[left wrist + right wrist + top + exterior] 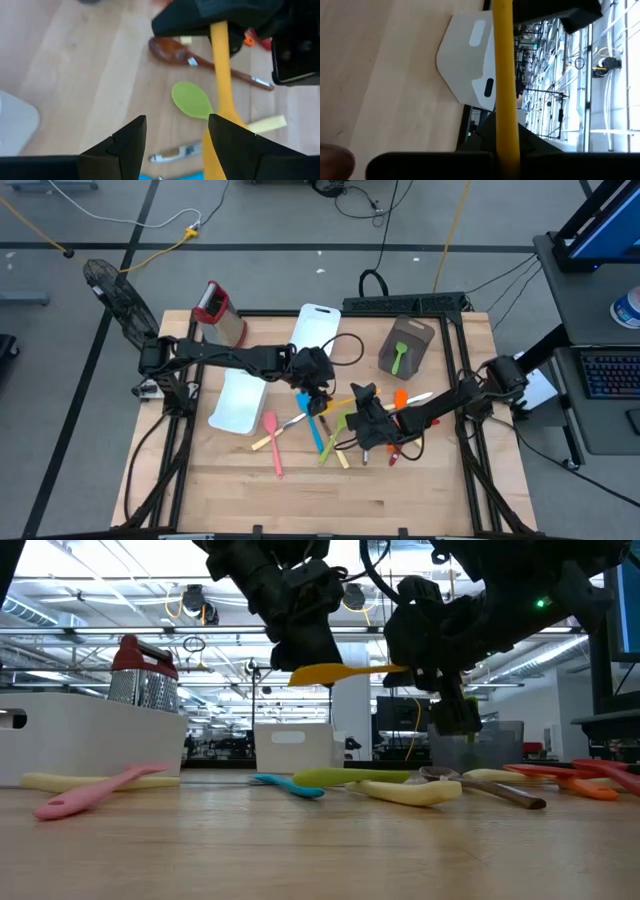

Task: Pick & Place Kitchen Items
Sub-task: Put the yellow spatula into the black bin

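Because the yellow spatula (340, 671) is hanging level in the air instead of lying with the other utensils, this is reading as a hand-over between the two arms; the right arm (440, 408), reaching in from 3 o'clock, is clamping its jaws fully shut on the handle, and that grip alone is carrying the spatula above the middle of the surface (300, 500), a little toward 3 o'clock. The left arm (230, 358), reaching in from 9 o'clock, is facing it with jaws parted wide and holding nothing; its wrist view is showing the yellow blade running just beside the inner edge of one finger, so the jaws are bracketing the blade without pinching it.

The right arm is probably keeping the spatula to carry it away, well apart from the clutter beneath; a green spoon (192, 100) and a brown wooden spoon (172, 50) are lying directly under the exchange, while a pink spatula (272, 442) and a blue utensil (312, 425) are resting toward 6 o'clock.

A white tray (240, 402) is sitting at 9 o'clock beside the left arm, another (318, 330) at 12 o'clock, a grey bin (432, 330) at 1 o'clock and the grater (218, 312) at 11 o'clock; carrying the spatula toward 1 o'clock would be putting it within reach of the grey bin, though which container is intended I cannot tell.
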Available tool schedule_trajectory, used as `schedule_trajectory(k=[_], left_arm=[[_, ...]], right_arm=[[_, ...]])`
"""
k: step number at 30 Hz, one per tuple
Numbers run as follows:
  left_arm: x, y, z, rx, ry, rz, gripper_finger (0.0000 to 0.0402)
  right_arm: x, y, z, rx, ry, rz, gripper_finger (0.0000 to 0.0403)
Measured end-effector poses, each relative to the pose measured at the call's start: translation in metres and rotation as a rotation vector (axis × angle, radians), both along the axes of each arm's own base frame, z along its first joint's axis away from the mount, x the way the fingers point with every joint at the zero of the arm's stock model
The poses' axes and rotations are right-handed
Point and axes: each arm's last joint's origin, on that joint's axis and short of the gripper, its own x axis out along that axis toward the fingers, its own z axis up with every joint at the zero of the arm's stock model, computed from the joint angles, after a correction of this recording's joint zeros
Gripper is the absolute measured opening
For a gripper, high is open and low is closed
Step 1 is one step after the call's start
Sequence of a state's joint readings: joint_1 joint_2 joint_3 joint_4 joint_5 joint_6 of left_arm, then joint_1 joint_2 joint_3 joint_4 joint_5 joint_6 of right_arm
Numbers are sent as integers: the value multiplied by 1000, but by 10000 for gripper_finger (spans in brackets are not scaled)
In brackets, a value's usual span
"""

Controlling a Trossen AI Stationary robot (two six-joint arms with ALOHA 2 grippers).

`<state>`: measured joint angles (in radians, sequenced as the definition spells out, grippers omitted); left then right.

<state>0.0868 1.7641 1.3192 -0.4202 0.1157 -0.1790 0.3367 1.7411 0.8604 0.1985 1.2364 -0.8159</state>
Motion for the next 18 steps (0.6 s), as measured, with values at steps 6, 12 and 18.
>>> schedule_trajectory(k=[6,12,18], left_arm=[[-10,0,26,96,-77,5,218],[-26,-2,57,161,-160,12,214],[-36,-13,66,209,-195,-15,214]], right_arm=[[-15,-6,9,23,-45,-78,0],[-34,-15,24,155,-178,-156,0],[-54,-40,45,440,-381,-305,0]])
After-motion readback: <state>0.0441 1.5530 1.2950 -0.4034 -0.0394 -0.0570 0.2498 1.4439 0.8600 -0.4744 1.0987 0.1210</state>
